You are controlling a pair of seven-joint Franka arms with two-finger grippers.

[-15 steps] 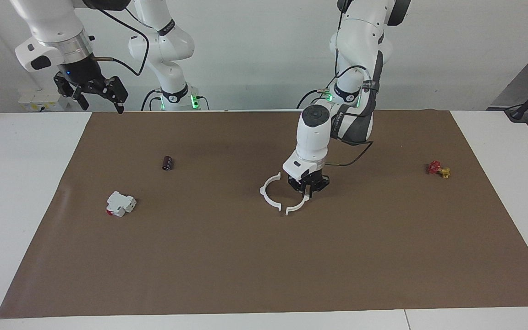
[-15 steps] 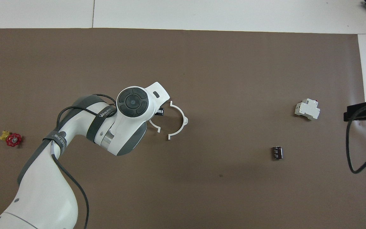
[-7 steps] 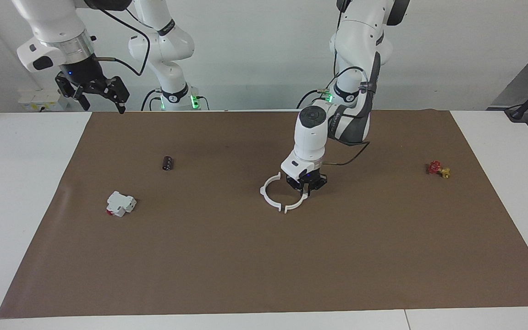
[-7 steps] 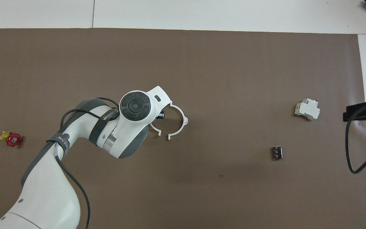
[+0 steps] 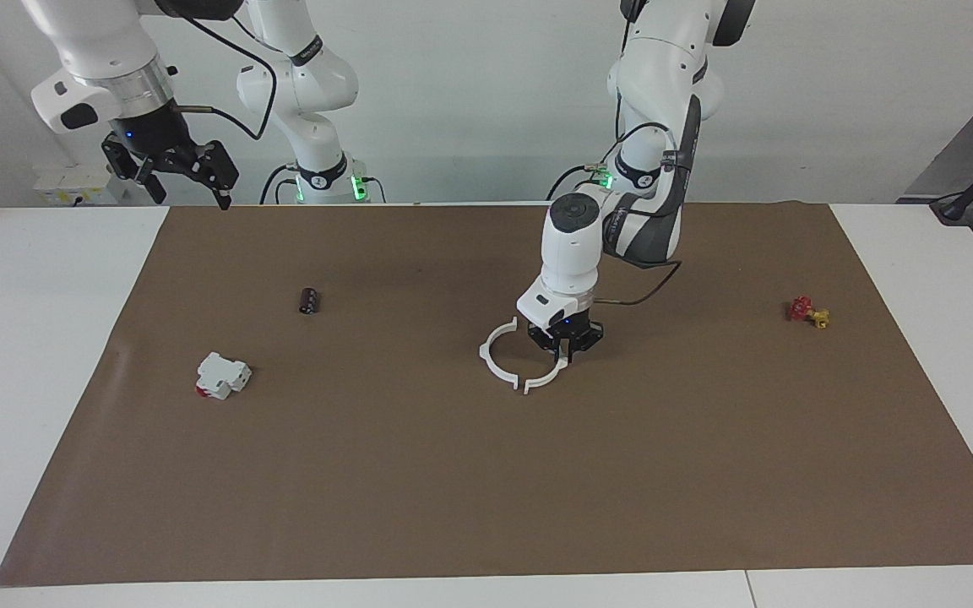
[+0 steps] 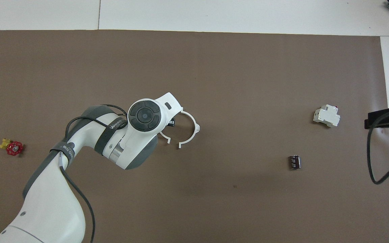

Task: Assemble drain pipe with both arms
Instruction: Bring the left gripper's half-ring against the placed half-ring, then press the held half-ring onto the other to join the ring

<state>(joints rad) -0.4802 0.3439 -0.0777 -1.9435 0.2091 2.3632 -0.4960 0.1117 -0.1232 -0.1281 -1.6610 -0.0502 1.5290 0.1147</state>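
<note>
The drain pipe is two white half-ring arcs at the middle of the brown mat. One arc [image 5: 486,353] [image 6: 194,129] lies loose on the mat. My left gripper [image 5: 565,355] is shut on the other arc [image 5: 546,379] [image 6: 164,136], low over the mat, and the arcs face each other as a ring. The ends farther from the robots almost meet; the nearer ends stand a small gap apart. In the overhead view the left wrist hides most of the held arc. My right gripper [image 5: 187,173] [image 6: 385,120] waits open, raised over the mat's edge at the right arm's end.
A white blocky part with a red end [image 5: 222,375] [image 6: 326,116] and a small dark cylinder [image 5: 309,300] [image 6: 294,162] lie toward the right arm's end. A red and yellow valve [image 5: 806,312] [image 6: 12,147] lies toward the left arm's end.
The left gripper has slid its arc slightly toward the loose arc, narrowing the gap between their ends. The right arm has hardly moved.
</note>
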